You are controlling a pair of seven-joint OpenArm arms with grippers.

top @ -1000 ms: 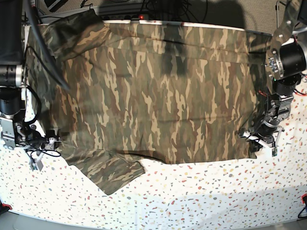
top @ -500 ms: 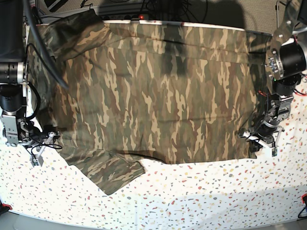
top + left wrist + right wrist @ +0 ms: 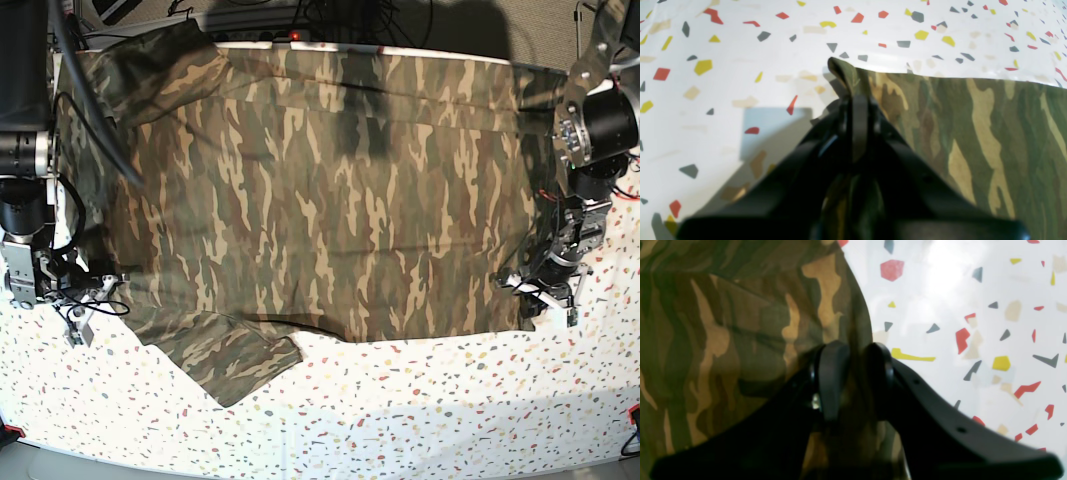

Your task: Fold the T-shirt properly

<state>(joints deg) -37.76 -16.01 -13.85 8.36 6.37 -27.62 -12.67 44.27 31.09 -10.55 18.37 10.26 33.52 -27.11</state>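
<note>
The camouflage T-shirt (image 3: 320,190) lies spread flat over most of the table, with one sleeve (image 3: 235,360) sticking out at the front left. My left gripper (image 3: 540,290) is at the shirt's front right corner. In the left wrist view it (image 3: 857,100) is shut on the shirt (image 3: 973,133), and a bit of cloth pokes out past the fingertips. My right gripper (image 3: 90,297) is at the shirt's left edge. In the right wrist view it (image 3: 855,356) is closing on the edge of the shirt (image 3: 723,323), with cloth between the two pads.
The table top (image 3: 420,400) is white with coloured speckles and shows bare along the front. Black cables (image 3: 90,110) hang over the shirt's left side from the right arm. More cables and gear lie behind the table's back edge (image 3: 300,25).
My right gripper has shifted slightly along the shirt's left edge. The left arm and the shirt have hardly moved.
</note>
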